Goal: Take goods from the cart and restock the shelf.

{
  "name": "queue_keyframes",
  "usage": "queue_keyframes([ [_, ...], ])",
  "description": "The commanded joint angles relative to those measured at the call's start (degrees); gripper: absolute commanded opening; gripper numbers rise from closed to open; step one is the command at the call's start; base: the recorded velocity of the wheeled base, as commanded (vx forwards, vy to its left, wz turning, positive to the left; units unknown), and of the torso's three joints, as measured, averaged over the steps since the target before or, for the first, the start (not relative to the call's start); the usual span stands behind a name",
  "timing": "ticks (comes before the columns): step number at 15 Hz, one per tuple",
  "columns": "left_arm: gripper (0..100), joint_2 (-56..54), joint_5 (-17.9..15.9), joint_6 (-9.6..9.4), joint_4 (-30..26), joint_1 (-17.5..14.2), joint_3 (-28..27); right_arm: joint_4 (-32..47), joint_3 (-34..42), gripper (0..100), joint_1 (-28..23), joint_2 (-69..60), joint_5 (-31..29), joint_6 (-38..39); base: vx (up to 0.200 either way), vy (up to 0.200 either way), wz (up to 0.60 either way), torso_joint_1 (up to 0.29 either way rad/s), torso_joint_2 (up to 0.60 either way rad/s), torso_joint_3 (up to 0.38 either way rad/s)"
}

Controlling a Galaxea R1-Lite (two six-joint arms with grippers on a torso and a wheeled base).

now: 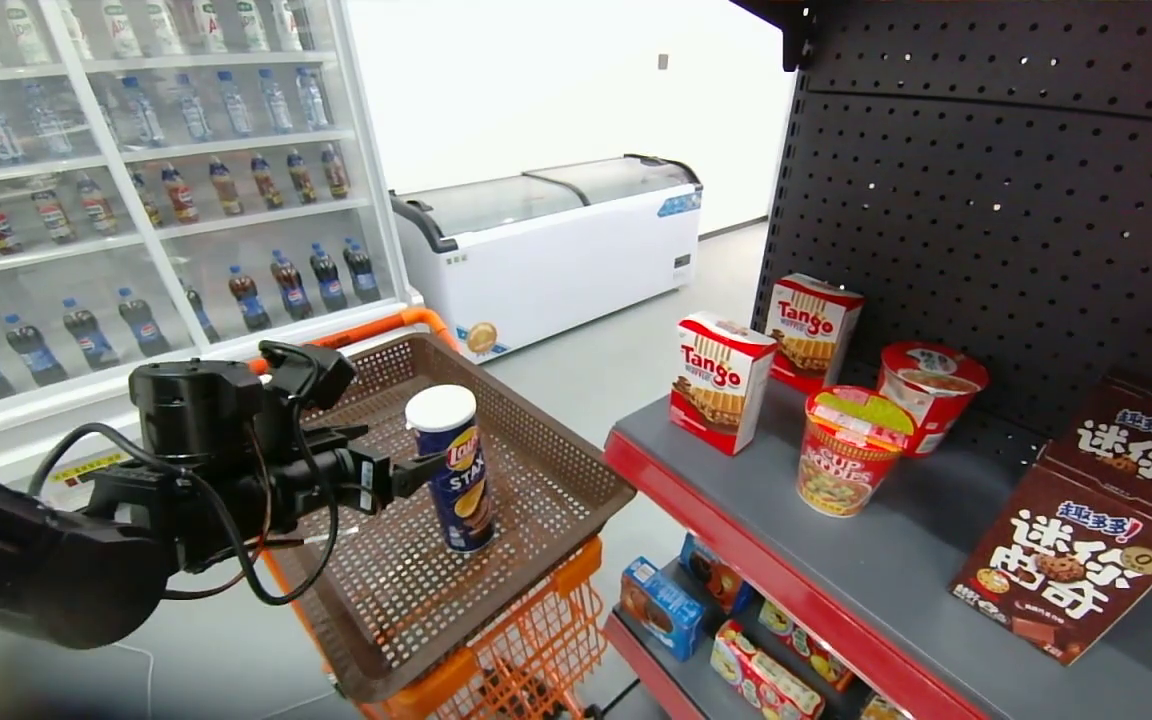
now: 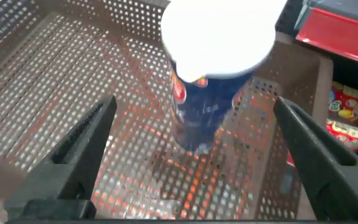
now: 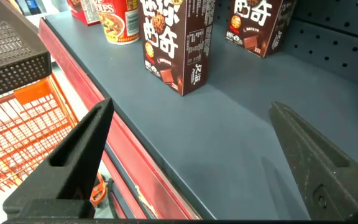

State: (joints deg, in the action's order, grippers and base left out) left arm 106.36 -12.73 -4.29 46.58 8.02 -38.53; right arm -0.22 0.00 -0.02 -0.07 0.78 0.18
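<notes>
Left wrist view: left tool (image 2: 194, 106) released, lined up on the can (image 2: 216, 43); I'd advance, then clench mid-body squarely.

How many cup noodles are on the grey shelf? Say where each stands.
2. The front cup noodle stands near the red edge of the shelf, beside a wafer box; the rear cup noodle stands behind it, nearer the pegboard. Others may lie outside the view.

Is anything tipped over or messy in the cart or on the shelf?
Nothing stands out. The chip can stands upright in the brown basket, and the wafer boxes, noodle cups and brown cookie boxes all stand upright on the grey shelf.
</notes>
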Motion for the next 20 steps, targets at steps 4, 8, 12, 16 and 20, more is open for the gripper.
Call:
queue_keyframes([
  [4, 100, 8.86, -0.02, 0.78, 0.09, 3.14, -6.99, -0.04, 0.00, 100, 0.02, 0.07, 0.01, -0.01, 0.000, 0.000, 0.00, 0.000, 0.00, 0.000],
  [8, 100, 13.08, 0.42, 0.25, 0.09, 3.93, -8.93, -0.04, 0.00, 100, 0.02, 0.07, 0.01, -0.01, 0.000, 0.000, 0.00, 0.000, 0.00, 0.000],
  [12, 100, 15.81, 0.60, -1.16, 0.27, 3.93, -10.16, 0.04, 0.00, 100, 0.02, 0.07, 0.01, -0.01, 0.000, 0.000, 0.00, 0.000, 0.00, 0.000],
  [16, 100, 18.88, 0.60, -4.06, 0.18, 3.93, -13.58, -0.04, 0.00, 100, 0.02, 0.07, 0.01, -0.01, 0.000, 0.000, 0.00, 0.000, 0.00, 0.000],
  [20, 0, 20.20, 1.21, -3.97, 0.09, 4.55, -16.75, -0.04, 0.00, 100, 0.02, 0.07, 0.01, -0.01, 0.000, 0.000, 0.00, 0.000, 0.00, 0.000],
])
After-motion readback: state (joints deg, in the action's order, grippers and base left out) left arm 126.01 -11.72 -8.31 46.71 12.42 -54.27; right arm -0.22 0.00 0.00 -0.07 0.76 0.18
